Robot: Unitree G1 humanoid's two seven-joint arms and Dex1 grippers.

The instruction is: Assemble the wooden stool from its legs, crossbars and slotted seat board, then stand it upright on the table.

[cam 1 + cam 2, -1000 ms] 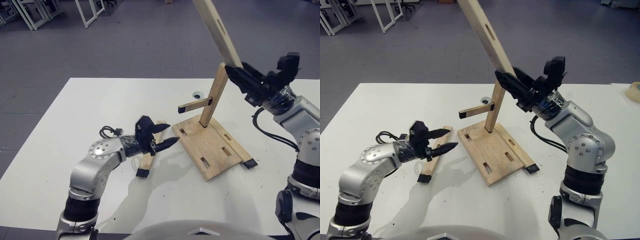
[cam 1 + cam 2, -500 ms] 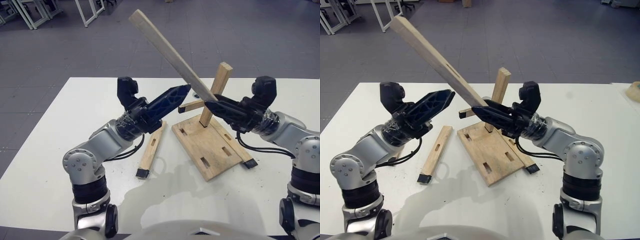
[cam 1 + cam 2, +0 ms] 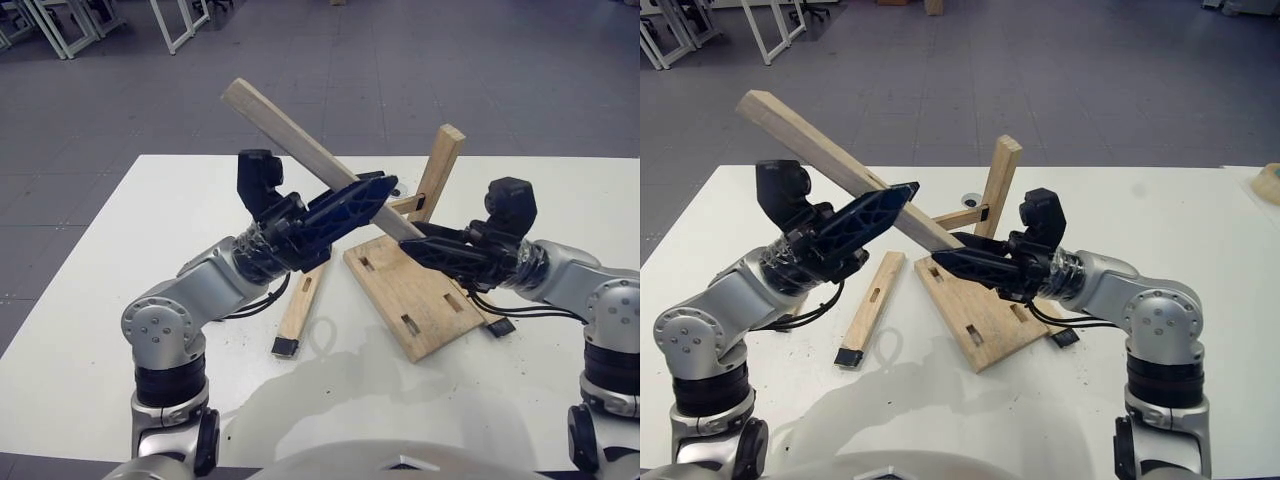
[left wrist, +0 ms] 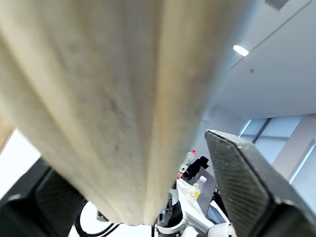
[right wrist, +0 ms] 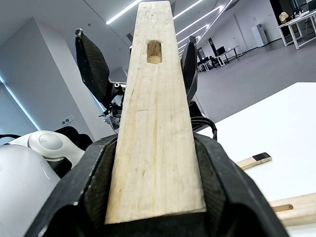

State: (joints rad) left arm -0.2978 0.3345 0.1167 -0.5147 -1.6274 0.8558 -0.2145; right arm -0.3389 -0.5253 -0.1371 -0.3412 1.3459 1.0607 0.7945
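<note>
Leg (image 3: pixel 285 132), slotted, mid-frame: I see my right gripper (image 3: pixel 408 238) clamped on its lower end. Left gripper (image 3: pixel 385 190) straddles it, jaws apart. Seat board (image 3: pixel 425 305) lies below, right of centre.

The left arm (image 3: pixel 165 330) and right arm (image 3: pixel 612 300): silver-grey rounded housings ringed with small screws, black collars, looping black cables (image 3: pixel 250 302), ending in the tapered, black weave-textured left hand (image 3: pixel 383 188) and right hand (image 3: pixel 410 246).
</note>
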